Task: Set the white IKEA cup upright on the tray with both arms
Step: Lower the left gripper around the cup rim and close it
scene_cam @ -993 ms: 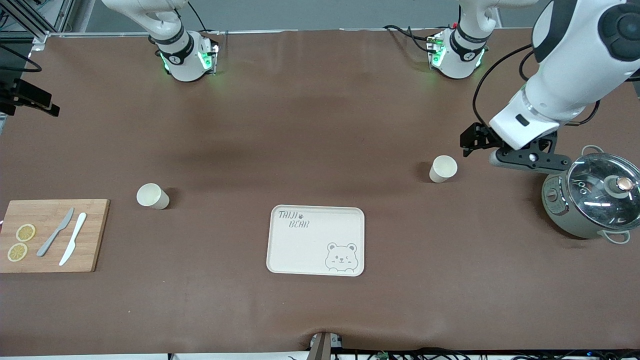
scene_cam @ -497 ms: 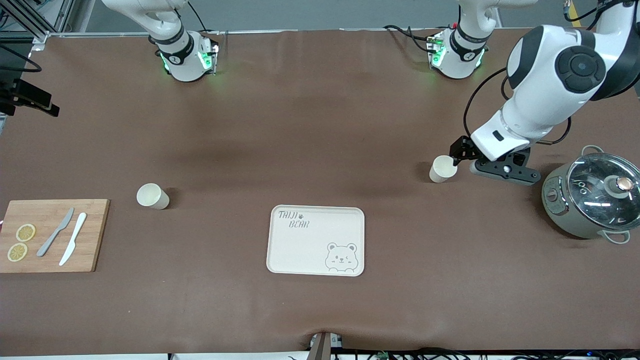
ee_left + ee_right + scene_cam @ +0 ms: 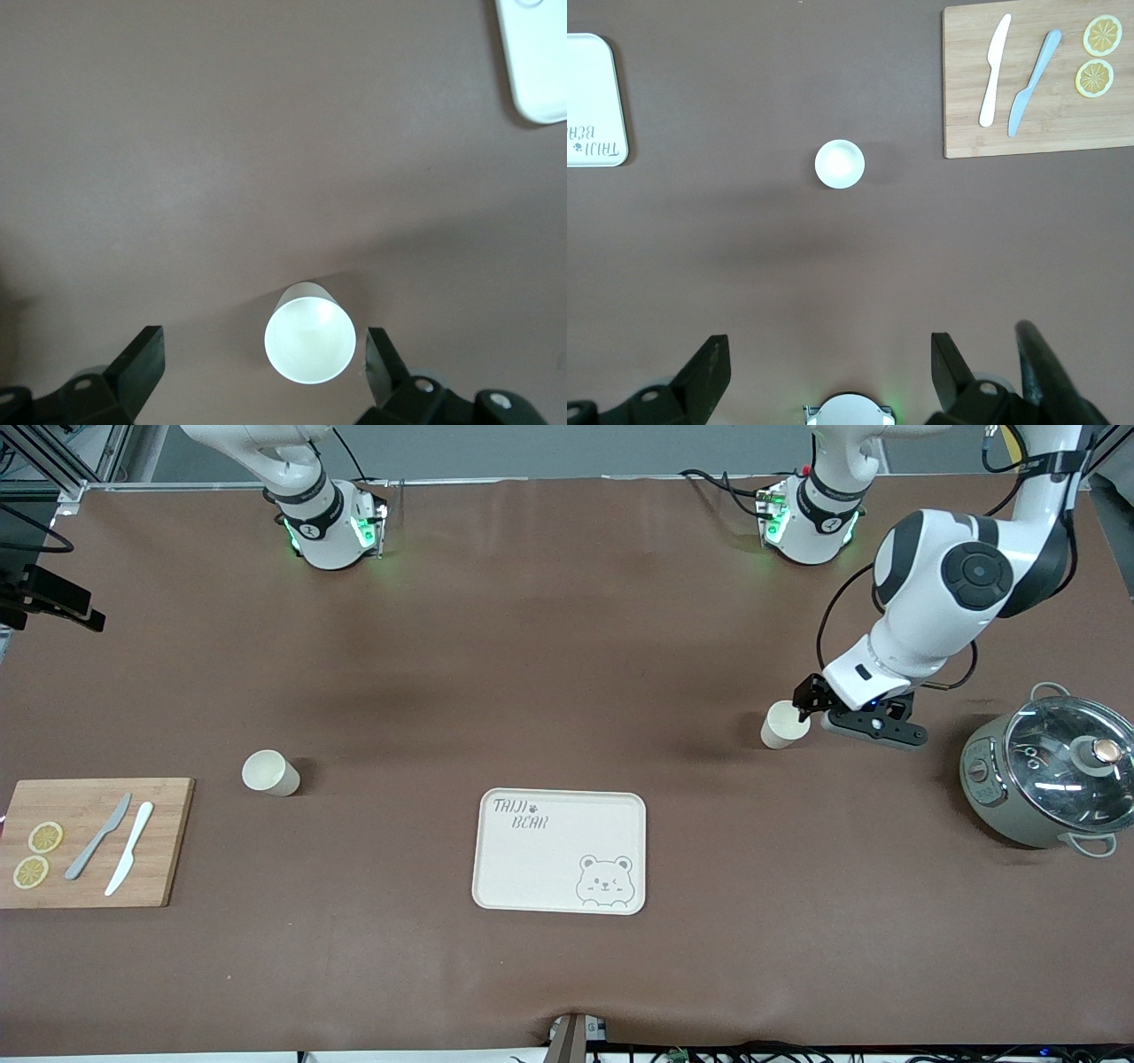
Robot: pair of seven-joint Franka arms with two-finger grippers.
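Left gripper: we see our left gripper (image 3: 808, 701) well above the cup at our left arm's end (image 3: 784, 724), fingers (image 3: 140, 365) spread wide with nothing clasped; in the left wrist view the cup (image 3: 310, 339) stands upright between them, untouched.
Left arm: we reach down from our base, elbow bent high, wrist tilted toward the cup.
Change: a second ago this gripper hung higher, nearer the pot (image 3: 1050, 776); it has come down toward the cup but is still well above its rim.
Right gripper: ours is at the left edge of the front view; the right wrist view shows its fingers (image 3: 709, 372) parted, high over the table, waiting.
Second cup: upright (image 3: 270, 772), beside the cutting board (image 3: 159, 841).
Tray: empty (image 3: 560, 851), nearer the front camera than both cups, between them.
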